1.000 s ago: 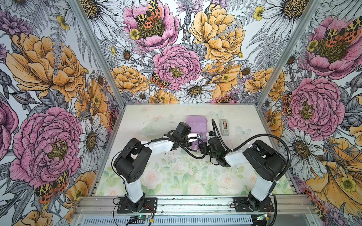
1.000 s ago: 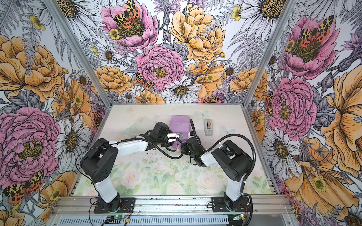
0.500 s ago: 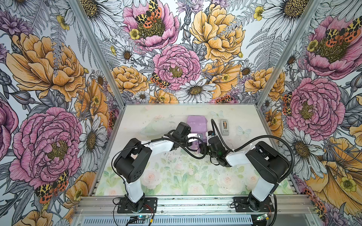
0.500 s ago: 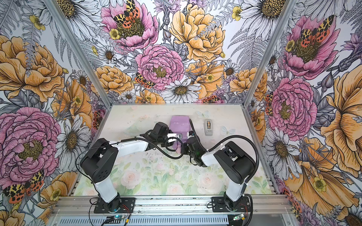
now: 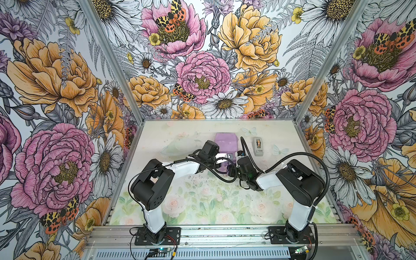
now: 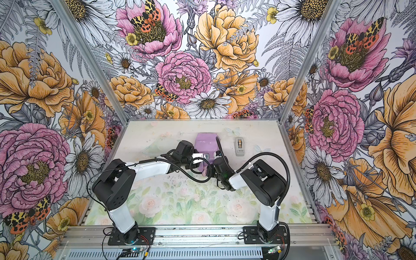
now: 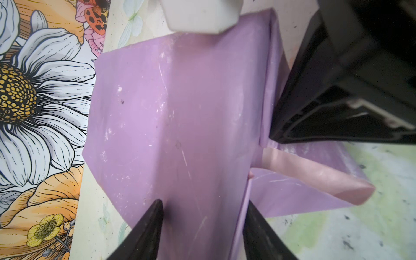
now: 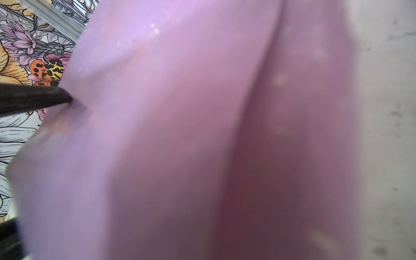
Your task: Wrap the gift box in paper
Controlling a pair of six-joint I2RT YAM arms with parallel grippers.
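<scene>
Barely anything has moved; the right arm shifted slightly. Left claw, half open, holds the gift box, covered by paper, at 12 o'clock on the tabletop. Right claw straddles a loose flap; I cannot tell whether it grips. Ends look unfolded, untaped.

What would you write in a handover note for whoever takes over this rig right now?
Left hand: half open, fingertips holding the paper-covered gift box from either side.
Right hand: at a side flap; pinch unclear.
Box sits far-middle on the table, tape dispenser to its right.
Done: paper folded over the top.
Left: close the loose flaps, tape.
</scene>
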